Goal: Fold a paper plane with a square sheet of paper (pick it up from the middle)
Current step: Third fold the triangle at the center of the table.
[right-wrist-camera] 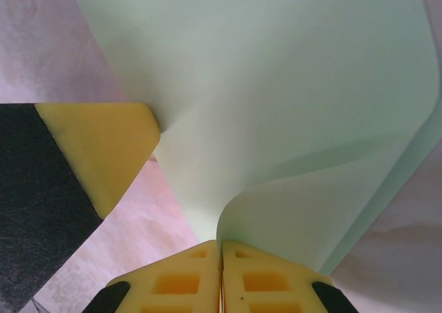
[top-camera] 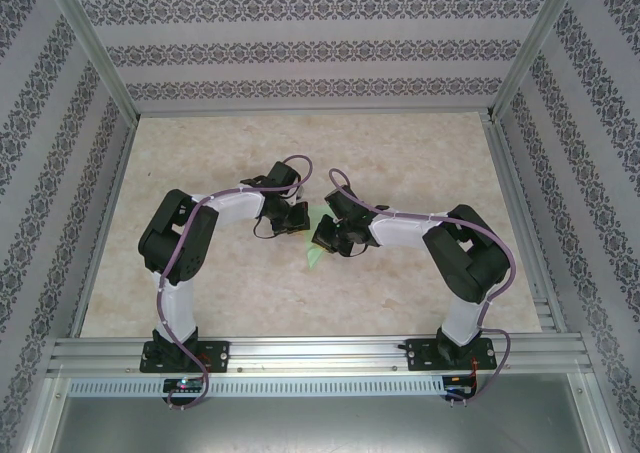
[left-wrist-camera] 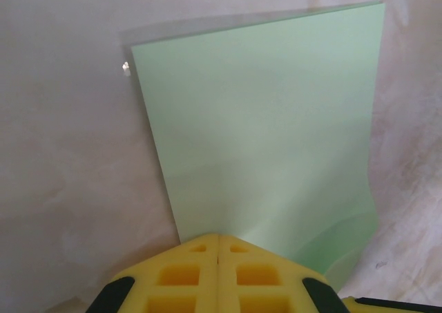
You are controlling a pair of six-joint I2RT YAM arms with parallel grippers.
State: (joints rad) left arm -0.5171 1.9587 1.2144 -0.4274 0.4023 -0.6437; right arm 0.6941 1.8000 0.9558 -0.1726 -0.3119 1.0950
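Left arm (top-camera: 178, 241) and right arm (top-camera: 462, 255) elbowed inward, left end effector (left-wrist-camera: 219, 251) pinched closed, right end effector (right-wrist-camera: 221, 254) likewise, tips adjacent

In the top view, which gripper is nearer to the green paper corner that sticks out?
Right. The right gripper is just beside the paper corner; the left gripper is farther back and left.

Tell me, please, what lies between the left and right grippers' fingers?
The square sheet of paper, pinched by both; the right wrist view shows it curving from the right gripper to the left gripper.
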